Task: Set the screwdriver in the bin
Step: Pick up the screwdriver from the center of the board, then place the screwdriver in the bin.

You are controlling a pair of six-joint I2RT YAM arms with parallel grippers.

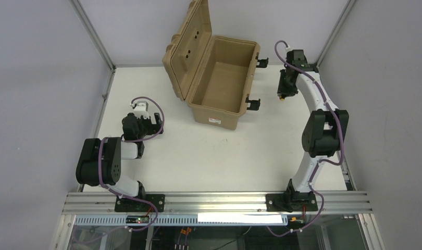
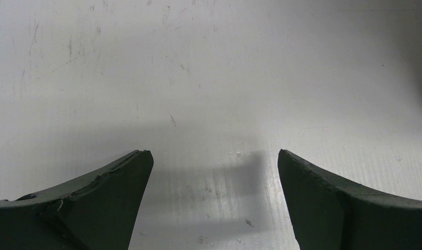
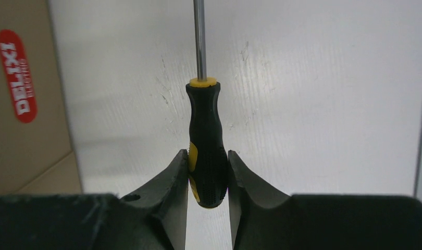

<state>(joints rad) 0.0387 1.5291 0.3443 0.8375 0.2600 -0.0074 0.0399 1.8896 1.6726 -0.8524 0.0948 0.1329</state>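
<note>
My right hand (image 3: 208,156) clenches the screwdriver (image 3: 205,130) by its handle, just beside the open bin (image 1: 218,113); my left hand (image 2: 214,156) hangs released over the bench (image 2: 209,62).

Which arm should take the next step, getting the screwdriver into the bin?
Right. The right gripper is shut on the screwdriver handle, close beside the open bin. The left gripper is open over bare table, holding nothing, farther off.
</note>
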